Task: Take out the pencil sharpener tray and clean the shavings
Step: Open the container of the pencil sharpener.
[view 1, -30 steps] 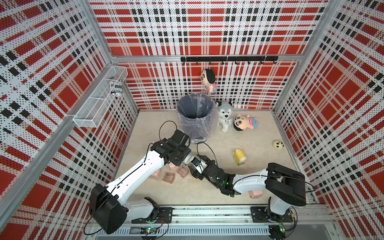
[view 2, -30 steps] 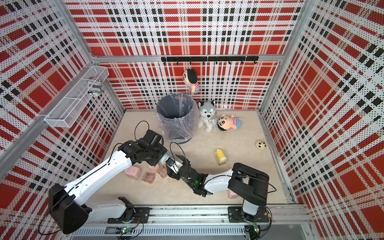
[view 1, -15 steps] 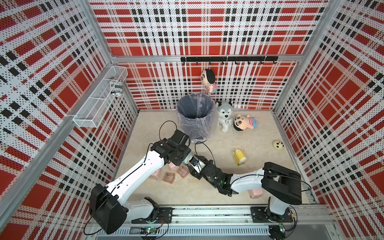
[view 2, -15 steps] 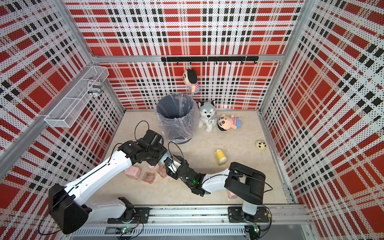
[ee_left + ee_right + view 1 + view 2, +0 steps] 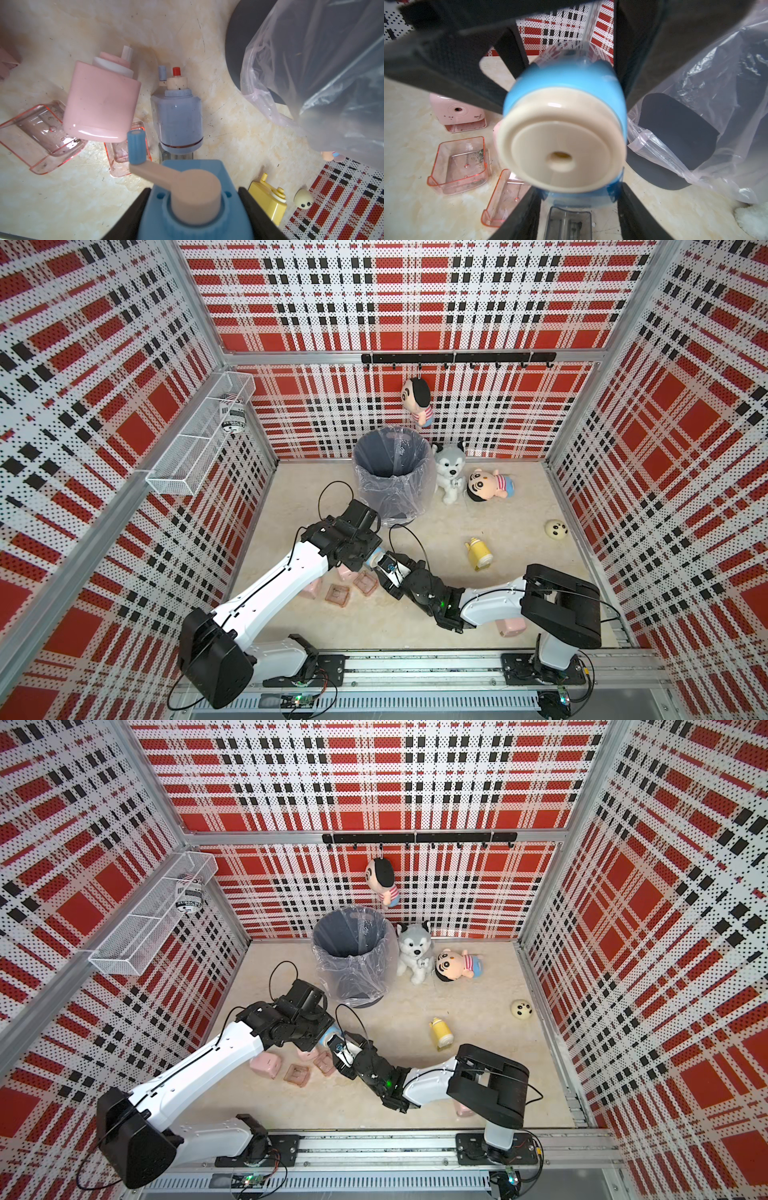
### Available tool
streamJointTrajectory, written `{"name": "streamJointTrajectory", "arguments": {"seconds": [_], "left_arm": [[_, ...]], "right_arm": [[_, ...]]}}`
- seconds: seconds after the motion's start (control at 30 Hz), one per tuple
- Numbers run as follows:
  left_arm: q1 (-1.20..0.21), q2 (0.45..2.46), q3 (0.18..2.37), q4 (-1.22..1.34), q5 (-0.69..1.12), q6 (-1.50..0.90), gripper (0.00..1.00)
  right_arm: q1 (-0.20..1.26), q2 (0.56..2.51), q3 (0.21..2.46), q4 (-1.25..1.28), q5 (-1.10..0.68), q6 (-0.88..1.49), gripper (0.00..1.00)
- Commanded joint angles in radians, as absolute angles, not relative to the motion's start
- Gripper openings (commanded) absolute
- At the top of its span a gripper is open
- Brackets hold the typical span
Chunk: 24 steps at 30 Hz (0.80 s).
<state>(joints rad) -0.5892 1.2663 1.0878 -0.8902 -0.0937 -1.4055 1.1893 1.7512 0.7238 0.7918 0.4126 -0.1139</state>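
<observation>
Overhead, the beige marbled counter (image 5: 374, 626) is lying inside a booth whose perforated walls are wearing a red, black and white plaid, with bare aluminium posts running up the corners. A black hook rail (image 5: 457, 358) is crossing the back wall and a small plush doll (image 5: 417, 400) is hanging from it, while a white wire basket (image 5: 199, 448) is sitting on the left wall. At the back of the counter a grey bin lined with a clear plastic bag (image 5: 386, 493) is standing, with a husky plush (image 5: 449, 472) just beside it and a second doll (image 5: 490, 487) lying near that. The left wrist view is showing the stone-look surface scuffed and dotted with dark specks, with a clear pink plastic tray (image 5: 41, 137) lying open on it beside a pink sharpener (image 5: 99, 108) and a grey-blue one (image 5: 178, 116). The left hand (image 5: 194, 190) is clamping a blue plastic pencil sharpener (image 5: 158, 220) with a cream crank, clear of the counter on the near side of the bin. The right hand (image 5: 578, 187) is facing its cream front, fingers (image 5: 519, 218) flanking the base where a clear blue tray (image 5: 568, 224) is showing; whether they are gripping it I cannot tell.
</observation>
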Motion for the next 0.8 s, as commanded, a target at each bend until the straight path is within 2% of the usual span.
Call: {"name": "streamJointTrajectory", "arguments": {"seconds": [0.0,0.07,0.13,0.27,0.33,0.5,0.77], "left_arm": [[-0.583,1.239,1.08,-0.882,-0.094,-1.405,0.48],[-0.583,1.239,1.079,-0.881,-0.095,-1.406,0.48],[-0.583,1.239,1.079,-0.88,-0.092,-1.407,0.48],[-0.584,1.241,1.084,-0.88,-0.091,-1.406,0.48],[-0.585,1.238,1.083,-0.88,-0.091,-1.407,0.48],[-0.584,1.231,1.081,-0.881,-0.097,-1.411,0.48],[-0.584,1.244,1.082,-0.879,-0.11,-1.411,0.48]], "right_arm": [[1.197,1.756,0.726,0.846,0.423,-0.097,0.56],[1.197,1.753,0.723,0.849,0.424,-0.098,0.59],[1.197,1.754,0.726,0.846,0.424,-0.1,0.69],[1.197,1.765,0.739,0.839,0.429,-0.104,0.72],[1.197,1.772,0.747,0.839,0.431,-0.104,0.7],[1.197,1.782,0.751,0.843,0.427,-0.104,0.56],[1.197,1.761,0.728,0.858,0.421,-0.105,0.51]]}}
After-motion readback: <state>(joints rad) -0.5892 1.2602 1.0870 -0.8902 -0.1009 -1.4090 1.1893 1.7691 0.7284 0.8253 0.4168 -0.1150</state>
